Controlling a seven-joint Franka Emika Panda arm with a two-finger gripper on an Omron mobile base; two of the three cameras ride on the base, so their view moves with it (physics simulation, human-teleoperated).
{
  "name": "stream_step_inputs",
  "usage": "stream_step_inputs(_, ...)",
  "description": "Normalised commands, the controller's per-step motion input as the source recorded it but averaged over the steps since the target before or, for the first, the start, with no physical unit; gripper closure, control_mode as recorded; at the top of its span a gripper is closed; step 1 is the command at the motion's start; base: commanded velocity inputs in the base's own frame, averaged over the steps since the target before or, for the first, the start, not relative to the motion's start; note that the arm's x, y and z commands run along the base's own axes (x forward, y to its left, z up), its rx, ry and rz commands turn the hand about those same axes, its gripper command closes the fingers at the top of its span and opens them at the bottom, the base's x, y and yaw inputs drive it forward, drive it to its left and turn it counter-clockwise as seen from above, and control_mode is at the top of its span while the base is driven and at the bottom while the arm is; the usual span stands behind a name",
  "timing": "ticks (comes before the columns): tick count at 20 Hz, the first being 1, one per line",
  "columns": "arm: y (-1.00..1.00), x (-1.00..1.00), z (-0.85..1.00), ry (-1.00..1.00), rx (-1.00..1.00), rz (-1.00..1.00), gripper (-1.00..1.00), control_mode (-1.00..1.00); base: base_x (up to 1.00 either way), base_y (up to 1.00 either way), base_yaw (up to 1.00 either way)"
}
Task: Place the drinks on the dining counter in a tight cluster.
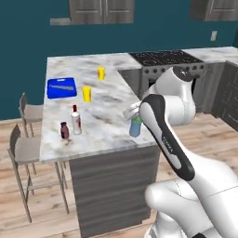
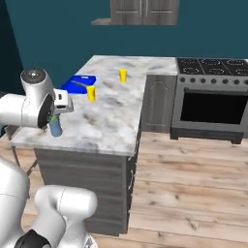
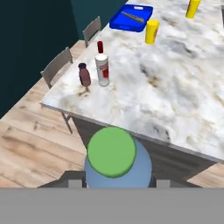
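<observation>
My gripper (image 1: 132, 114) is shut on a pale blue bottle (image 1: 135, 127) with a green cap (image 3: 111, 151), at the near right edge of the dining counter (image 1: 107, 125). The blue bottle (image 2: 55, 128) is up in the air, just short of the counter's near edge. In the hand view its blue body (image 3: 118, 173) sits between my fingertips (image 3: 75, 183). A tall white bottle with a red cap (image 1: 76, 120) and a short maroon bottle (image 1: 64, 130) stand side by side near the counter's front left corner, well apart from the held one. Both also show in the hand view, white (image 3: 102, 65) and maroon (image 3: 84, 74).
Two yellow cups (image 1: 87, 93) (image 1: 101, 73) and a blue tray (image 1: 61, 87) sit farther back on the counter. Two chairs (image 1: 25, 148) stand along its left side. A stove (image 2: 210, 97) is to the right, across wood floor.
</observation>
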Motion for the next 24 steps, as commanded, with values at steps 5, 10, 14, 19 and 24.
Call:
stream_step_inputs(5, 0.00, 0.00, 0.00, 0.00, 0.00, 0.00, 1.00, 1.00, 0.52, 0.09, -0.36)
stream_step_inputs(10, 0.00, 0.00, 0.00, 0.00, 0.00, 0.00, 1.00, 1.00, 0.45, 0.67, -0.26)
stream_step_inputs(14, 0.00, 0.00, 0.00, 0.00, 0.00, 0.00, 1.00, 1.00, 0.35, 0.47, -0.13)
stream_step_inputs(19, 0.00, 0.00, 0.00, 0.00, 0.00, 0.00, 1.00, 1.00, 0.50, 0.26, -0.02)
stream_step_inputs(24, 0.00, 0.00, 0.00, 0.00, 0.00, 0.00, 1.00, 1.00, 0.56, 0.25, 0.00)
